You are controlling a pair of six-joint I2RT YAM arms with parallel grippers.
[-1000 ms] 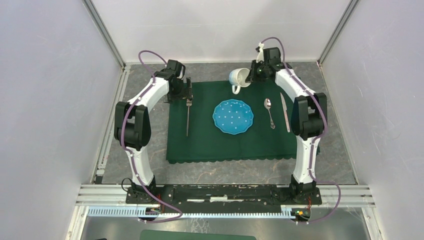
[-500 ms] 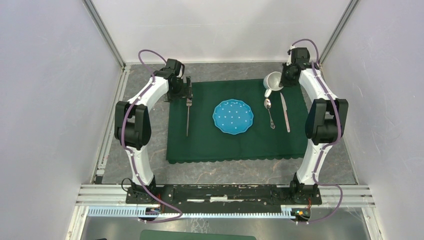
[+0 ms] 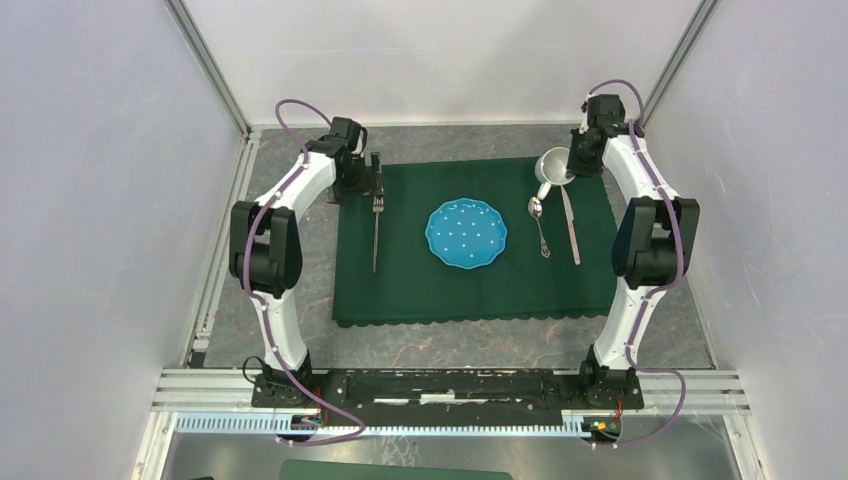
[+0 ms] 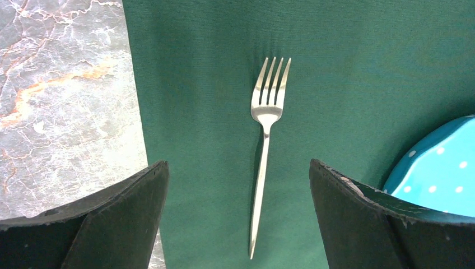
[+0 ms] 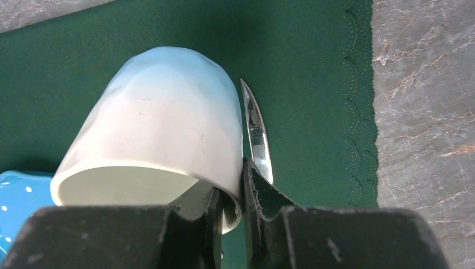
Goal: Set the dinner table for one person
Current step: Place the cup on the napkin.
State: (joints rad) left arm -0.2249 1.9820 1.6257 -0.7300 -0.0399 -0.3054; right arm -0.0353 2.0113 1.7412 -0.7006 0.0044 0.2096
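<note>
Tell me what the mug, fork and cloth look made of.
The mug: glazed ceramic by the look, a smooth white faceted wall with a soft shine.
The fork: polished metal, probably stainless steel, with bright mirror glints.
The cloth: woven fabric, matte dark green, with fine weave lines and a scalloped hem.

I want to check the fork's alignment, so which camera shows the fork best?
The left wrist view: the fork lies whole and large on the green cloth, tines clearly separate. The top external view shows it only as a thin sliver left of the blue plate. The right wrist view does not show it.
</note>
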